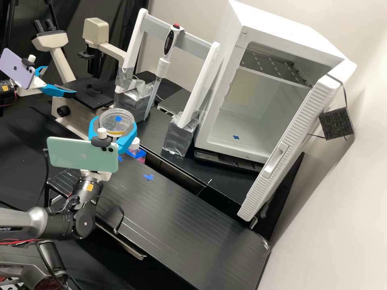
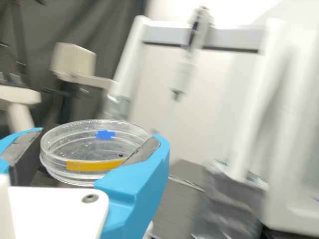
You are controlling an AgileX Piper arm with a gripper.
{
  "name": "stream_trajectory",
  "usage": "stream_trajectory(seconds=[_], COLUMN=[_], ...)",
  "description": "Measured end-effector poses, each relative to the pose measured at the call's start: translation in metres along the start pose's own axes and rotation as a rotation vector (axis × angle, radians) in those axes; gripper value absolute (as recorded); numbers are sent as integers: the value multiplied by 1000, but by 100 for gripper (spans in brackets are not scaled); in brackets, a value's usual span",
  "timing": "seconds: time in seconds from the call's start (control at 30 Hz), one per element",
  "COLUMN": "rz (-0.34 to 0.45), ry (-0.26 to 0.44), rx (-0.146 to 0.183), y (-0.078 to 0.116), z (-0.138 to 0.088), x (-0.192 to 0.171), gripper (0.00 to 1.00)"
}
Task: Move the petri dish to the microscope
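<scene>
Between the two blue fingers of the gripper [image 1: 115,126], the petri dish [image 2: 77,130] is gripped by its sides, level or nearly so and raised above the bench [image 1: 161,217]. Both pads press its rim, one on each side, and the dish reaches a little past the fingertips. It is clear and round, with a yellow strip along its side (and a blue mark within its circle). Just behind the fingers sits a mint-green phone [image 1: 80,155] on its mount.

Below and to the right of the fingers stands a white-capped bottle [image 1: 134,143], beside the platform's far edge. That black surface, with thin pale lines, runs off to the fingers' right and bears a blue tape mark [image 1: 148,177]; a dark gap parts it from the bench behind.

Ahead and left of the fingers is the microscope [image 1: 96,32], its dark stage [image 1: 89,93] near the dish but apart from it. Ahead and to their right, a white rack [image 1: 196,86] with foil-grey feet holds a pipette [image 1: 163,66]. Farther right, a white cabinet [image 1: 282,30] has its door [image 1: 290,141] open, by a pale wall [image 1: 330,217]; a black curtain [image 1: 117,20] hangs beyond the microscope.
</scene>
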Motion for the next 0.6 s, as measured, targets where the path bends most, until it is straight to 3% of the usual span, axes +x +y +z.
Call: stream_trajectory(seconds=[0.23,0.37,0.43,0.6], rz=[-103,-186,-234,-294], ry=[130,196,226,281], rx=[49,81,112,142], y=[2,-4,-10,-18], z=[-7,-9,-9,-13], x=[31,52,63,86], gripper=[0,0,0,0])
